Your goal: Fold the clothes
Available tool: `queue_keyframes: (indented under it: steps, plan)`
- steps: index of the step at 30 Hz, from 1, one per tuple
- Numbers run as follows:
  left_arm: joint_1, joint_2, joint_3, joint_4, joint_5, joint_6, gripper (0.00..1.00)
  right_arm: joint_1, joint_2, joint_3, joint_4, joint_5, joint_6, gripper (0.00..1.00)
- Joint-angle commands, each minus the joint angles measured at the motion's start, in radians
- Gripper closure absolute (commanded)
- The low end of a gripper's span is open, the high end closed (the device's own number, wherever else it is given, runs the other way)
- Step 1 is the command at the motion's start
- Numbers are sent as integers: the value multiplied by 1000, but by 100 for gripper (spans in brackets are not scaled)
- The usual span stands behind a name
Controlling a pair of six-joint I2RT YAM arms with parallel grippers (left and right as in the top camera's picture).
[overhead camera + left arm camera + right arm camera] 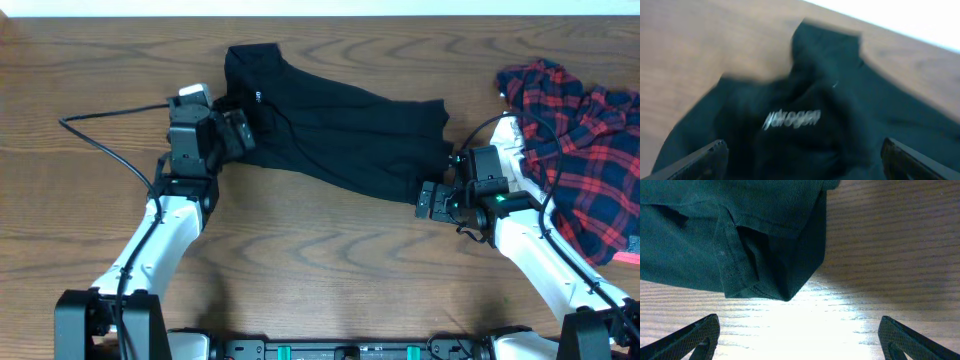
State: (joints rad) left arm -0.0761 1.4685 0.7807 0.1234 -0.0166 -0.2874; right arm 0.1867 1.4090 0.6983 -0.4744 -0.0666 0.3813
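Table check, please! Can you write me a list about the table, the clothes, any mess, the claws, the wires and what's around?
Surface: brown wood-grain table.
Job's things: black shirt lying crumpled mid-table, not folded; red plaid garment heaped at the right.
Clutter: small pale scrap at right edge, unclear.
Claws: left claw open at the shirt's left end; right claw open by its right corner.
Cables: black cable looping beside left arm.
Surroundings: white strip beyond far edge.
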Motion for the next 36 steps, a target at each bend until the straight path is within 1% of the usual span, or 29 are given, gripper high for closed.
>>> queue_keyframes:
  steps: [1, 7, 9, 12, 13, 14, 15, 16, 17, 18, 20, 21, 22, 26, 31, 33, 36]
  plan:
    - [17, 26, 9, -29, -49, 8, 2, 6, -4, 6, -1, 11, -12, 1]
    - [107, 31, 9, -21, -49, -93, 2, 6, -4, 6, -8, 11, -13, 1]
    - [139, 31, 9, -21, -49, -117, 0, 6, -4, 6, -10, 11, -13, 1]
    - [167, 35, 9, -21, -48, -122, 7, 6, -4, 6, -9, 11, -12, 1]
    - [171, 38, 9, -21, -48, -122, 11, 6, -4, 6, -8, 11, -12, 1]
    - [171, 42, 9, -22, -48, -122, 17, 6, -4, 6, -9, 11, -12, 1]
    - [171, 47, 9, -22, -48, -122, 25, 6, -4, 6, -9, 11, -12, 1]
    - [170, 53, 9, -22, -45, -122, 40, 6, -4, 6, -9, 11, -12, 1]
    - [169, 61, 9, -22, -40, -122, 57, 6, -4, 6, -9, 11, -12, 1]
    - [169, 65, 9, -22, -32, -122, 67, 6, -4, 6, -9, 11, -12, 1]
    - [169, 75, 9, -21, -6, -122, 81, 6, -4, 6, -10, 11, -12, 1]
    - [169, 79, 9, -21, 4, -122, 90, 6, -4, 6, -10, 11, -12, 1]
    - [169, 81, 9, -22, 6, -122, 94, 6, -4, 6, -9, 11, -12, 1]
    - [168, 107, 9, -13, 48, -122, 94, 6, -4, 6, -9, 11, -12, 1]
    - [167, 164, 9, 20, 175, -128, 94, 6, -4, 6, -9, 11, -12, 1]
    - [159, 184, 9, 50, 213, -140, 94, 6, -4, 6, -9, 11, -12, 1]
    - [127, 212, 9, 140, 220, -161, 94, 6, -4, 6, -10, 10, -12, 1]
